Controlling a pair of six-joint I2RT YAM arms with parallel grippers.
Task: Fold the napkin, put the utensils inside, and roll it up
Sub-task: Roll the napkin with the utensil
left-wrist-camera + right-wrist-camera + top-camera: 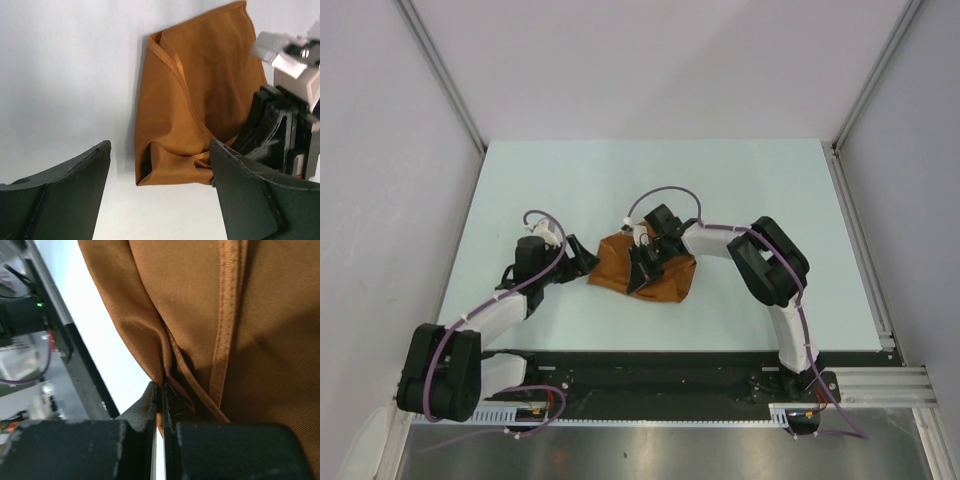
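The rust-brown napkin lies bunched and folded over itself in the middle of the table. It also shows in the left wrist view and fills the right wrist view. My right gripper is on top of the napkin, shut on a pinched fold of the cloth. My left gripper is open and empty, just left of the napkin's left corner, its fingers apart above the bare table. The spoon is not in view.
The pale table is bounded by grey walls left, right and back. A metal rail runs along its right edge. A black base strip with cables lies along the near edge.
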